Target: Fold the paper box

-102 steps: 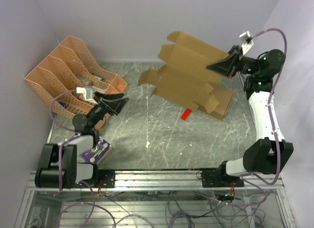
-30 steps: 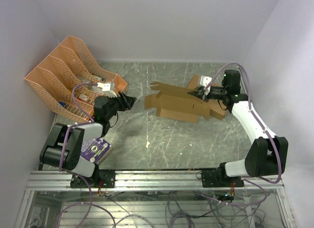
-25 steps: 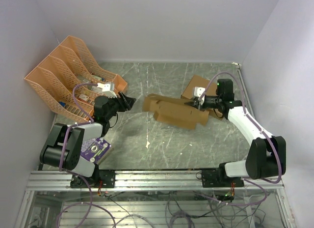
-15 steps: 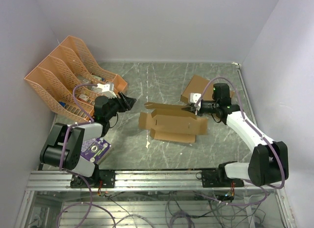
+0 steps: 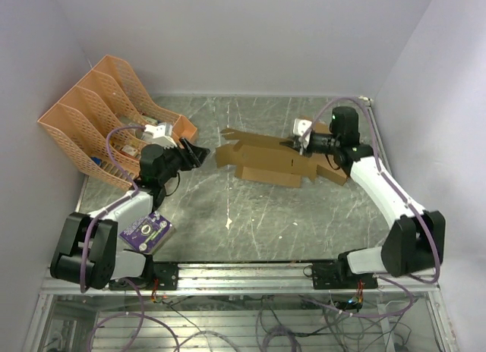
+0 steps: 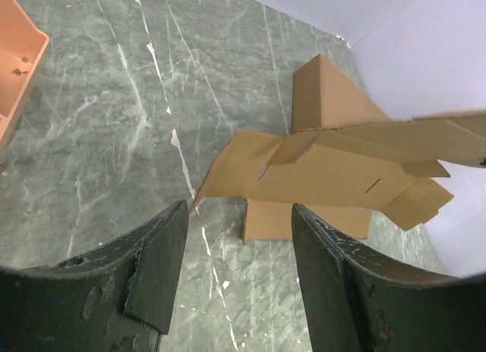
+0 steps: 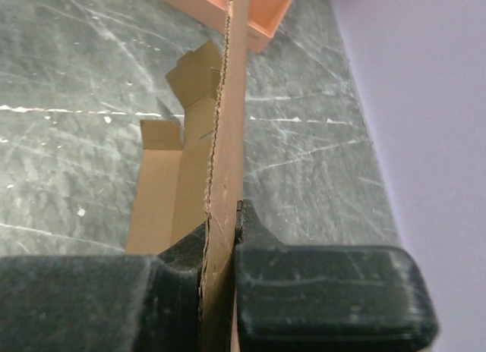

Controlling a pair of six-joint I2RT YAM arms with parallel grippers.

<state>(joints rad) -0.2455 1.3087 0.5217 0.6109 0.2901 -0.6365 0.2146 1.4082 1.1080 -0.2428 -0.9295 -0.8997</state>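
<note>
Paper box (image 5: 266,161), flat brown corrugated sheet, in clenched right gripper (image 5: 293,145); left gripper (image 5: 197,153) agape.

This was a robotics lab test cell: a grey marble-patterned table (image 5: 250,215) boxed in by plain lilac walls (image 5: 228,33). Along the table's near edge ran an aluminium rail (image 5: 250,275) carrying two robot arms (image 5: 387,193), with loose cables (image 5: 266,322) beneath.

The grey marbled table (image 5: 250,215) carries an orange file rack (image 5: 91,109) and a brown cardboard box (image 6: 326,98).
</note>
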